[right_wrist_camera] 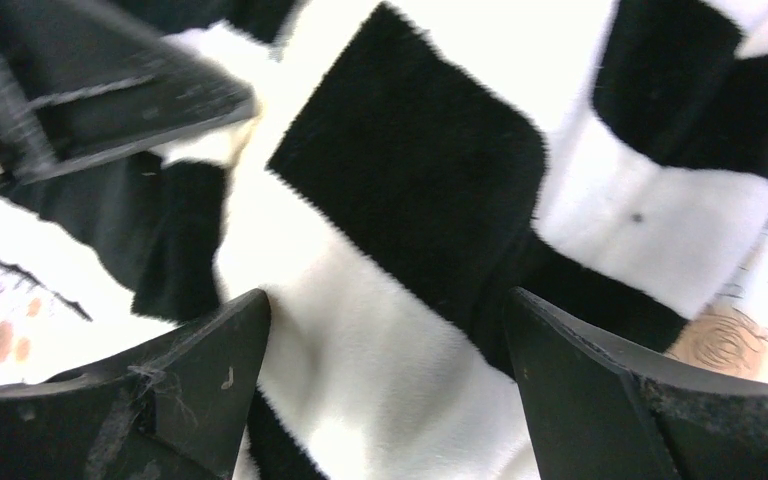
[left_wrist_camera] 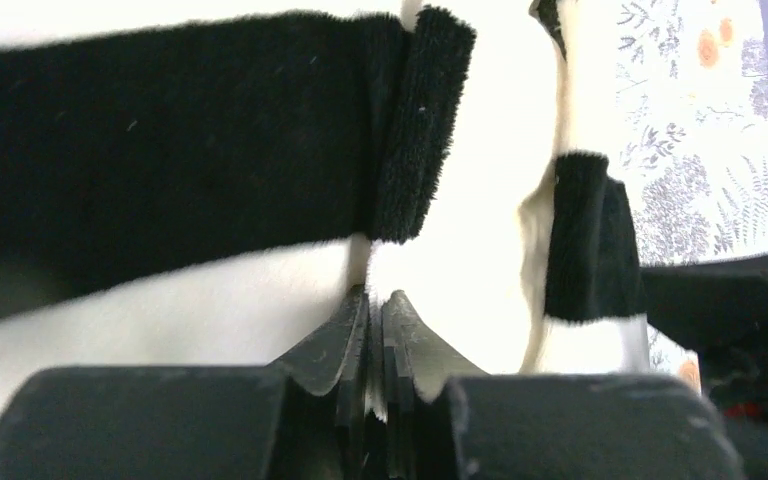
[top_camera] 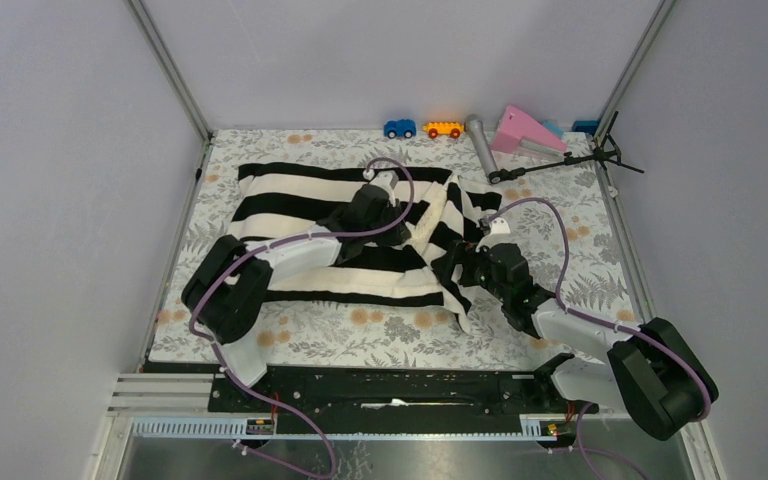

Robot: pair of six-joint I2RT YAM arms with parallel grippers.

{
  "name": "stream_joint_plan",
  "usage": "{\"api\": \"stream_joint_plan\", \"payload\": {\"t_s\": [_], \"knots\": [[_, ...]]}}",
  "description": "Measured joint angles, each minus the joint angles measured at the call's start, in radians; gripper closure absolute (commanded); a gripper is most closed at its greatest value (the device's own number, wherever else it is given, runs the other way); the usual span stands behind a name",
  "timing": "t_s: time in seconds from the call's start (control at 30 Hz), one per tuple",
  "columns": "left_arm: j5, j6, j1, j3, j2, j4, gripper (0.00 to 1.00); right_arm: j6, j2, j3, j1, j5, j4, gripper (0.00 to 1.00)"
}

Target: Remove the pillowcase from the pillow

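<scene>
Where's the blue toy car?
Top external view: the blue toy car sits at the far middle, just left of the orange toy car, beyond the striped pillowcase.

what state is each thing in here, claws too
pillowcase, lying flat, right end bunched up
left claw, shut on pillowcase fabric
right claw, open over the bunched end
blue toy car, upright on wheels
orange toy car, upright on wheels
tripod, tipped on its side
</scene>
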Motion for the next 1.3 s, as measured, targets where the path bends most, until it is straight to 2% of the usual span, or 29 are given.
{"api": "stream_joint_plan", "payload": {"t_s": [0.2,0.4,0.6,0.7,0.77,0.83,1.0,1.13,1.2,1.3], "knots": [[0.034,0.004,0.014,-0.210,-0.178,0.156,0.92,0.003,-0.008,0.024,0.001,0.093,-0.082,0.02],[0.108,0.024,0.014,-0.290,-0.208,0.306,0.92,0.011,-0.018,0.157,0.001,0.106,-0.216,0.03],[0.127,0.046,0.014,-0.320,-0.208,0.351,0.93,0.026,0.121,0.396,0.005,0.145,-0.312,0.00],[0.125,0.046,0.014,-0.320,-0.208,0.363,0.94,0.040,0.207,0.442,0.006,0.196,-0.343,0.01],[0.121,0.046,0.014,-0.320,-0.208,0.364,0.96,0.048,0.254,0.441,0.005,0.240,-0.392,0.08],[0.115,0.046,0.014,-0.320,-0.202,0.364,0.97,0.055,0.265,0.422,-0.004,0.265,-0.423,0.21],[0.101,0.046,0.014,-0.306,-0.138,0.345,0.97,0.108,0.164,0.264,-0.064,0.290,-0.389,0.43],[0.089,0.045,0.013,-0.298,-0.118,0.328,0.97,0.136,0.033,0.145,-0.095,0.308,-0.346,0.57],[0.081,0.045,0.013,-0.286,-0.115,0.318,0.97,0.137,0.020,0.133,-0.101,0.310,-0.345,0.66],[0.069,0.047,0.012,-0.279,-0.115,0.301,0.97,0.134,0.033,0.133,-0.103,0.306,-0.341,0.72]]}}
